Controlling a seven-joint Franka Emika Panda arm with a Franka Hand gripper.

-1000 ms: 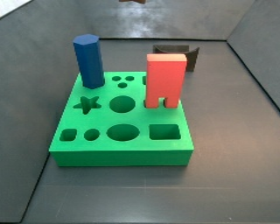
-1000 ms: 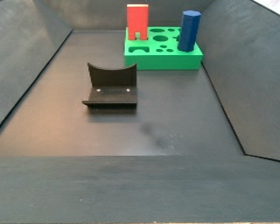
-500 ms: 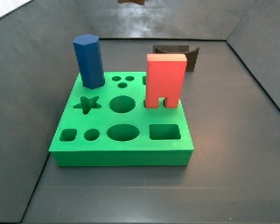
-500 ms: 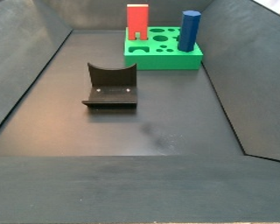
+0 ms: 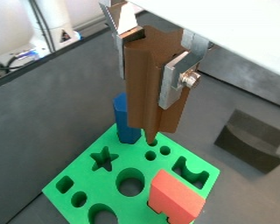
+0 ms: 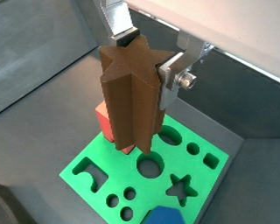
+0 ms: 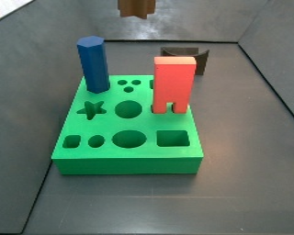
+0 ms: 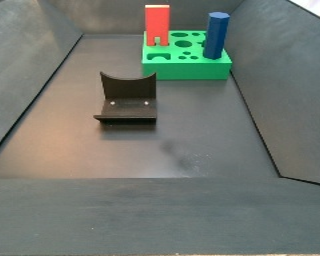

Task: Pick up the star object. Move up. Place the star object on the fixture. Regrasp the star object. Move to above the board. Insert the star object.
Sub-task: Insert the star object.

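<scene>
1. The board (image 7: 128,128), a bright green slab full of cut-out holes, is lying flat on the dark floor; in a side view (image 8: 187,56) it is sitting toward the far wall, at about 1 o'clock from the fixture.
2. The red arch block (image 7: 175,84) is standing upright in the board, and both wrist views are showing it from above (image 5: 175,197).
3. The blue hexagonal peg (image 7: 93,64) is standing upright in the board too, at about 10 o'clock from the red arch block in a side view, the two well apart.
4. The fixture (image 8: 125,97), a dark bracket on a base plate, is standing on the floor apart from the board; in a side view (image 7: 186,57) it is peeking out behind the red arch block.
5. The gripper (image 6: 140,96) is hanging above the board, its silver fingers (image 5: 174,80) clenching the star object between them.
6. The star object (image 6: 133,101), a dark brown peg, is hanging upright in that grasp, clear of the board, and a side view is catching only its lower end at the upper edge (image 7: 136,7).
7. The star-shaped hole (image 7: 92,110) in the board is lying open, just beside the blue hexagonal peg at its 6 o'clock in a side view.
</scene>
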